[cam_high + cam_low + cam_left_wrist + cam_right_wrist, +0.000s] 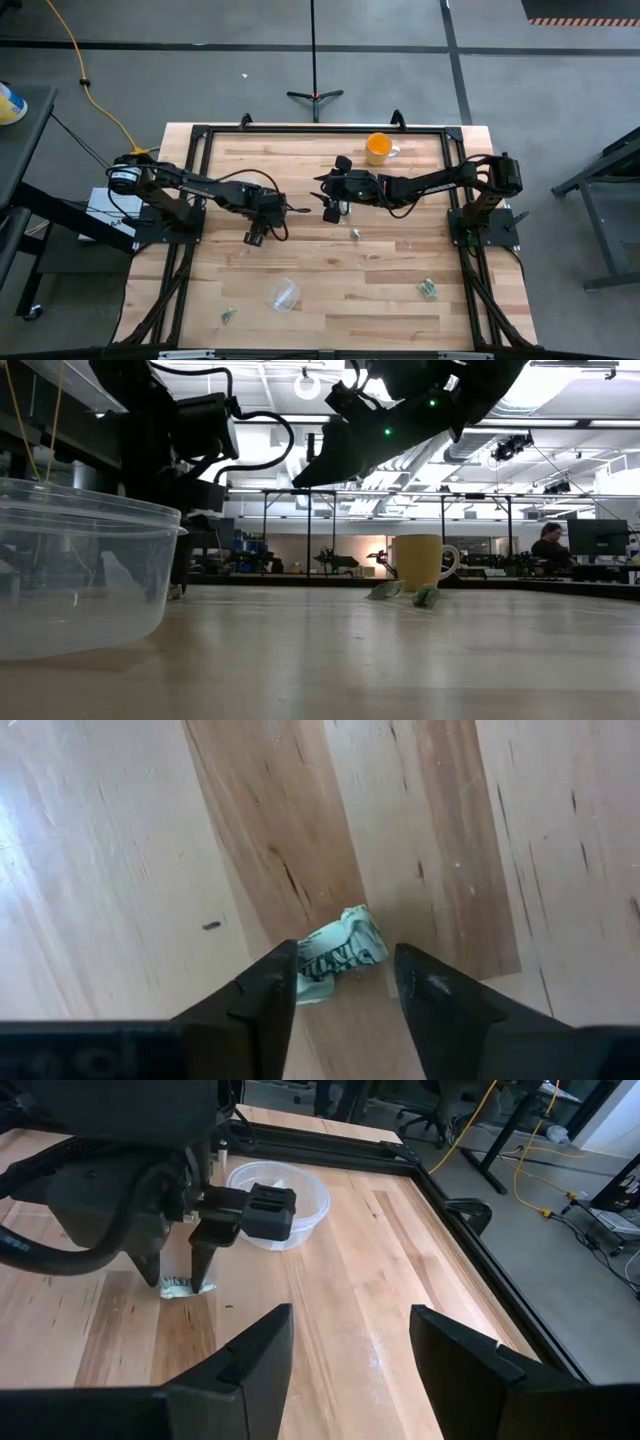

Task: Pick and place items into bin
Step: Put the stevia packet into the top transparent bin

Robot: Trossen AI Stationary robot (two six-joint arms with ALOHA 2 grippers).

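Observation:
In the left wrist view a crumpled silvery grey-green piece (350,945) lies flat on the wood. My left gripper (345,958) is open, pointing down, with one finger on each side of the piece. The right wrist view shows the same fingertips (201,1276) down at the piece (180,1288). My right gripper (350,1325) is open and holds nothing; it is raised over the table's middle (330,211). More pieces lie at mid-table (355,234), near right (427,290) and near left (229,315). The clear bin (284,294) stands near the near edge. My left gripper comes from above with its fingers pointing down, one on each side of the piece. One finger (272,982) stands right at the piece's edge (310,978), and I cannot tell whether it touches. A gap shows at the other finger. The piece rests on the table.
An orange mug (378,148) stands by the far edge, beyond my right gripper. A black frame rail (320,129) runs around the tabletop. The low view has the bin (80,570) close on its left and two pieces (427,596) before the mug (420,560).

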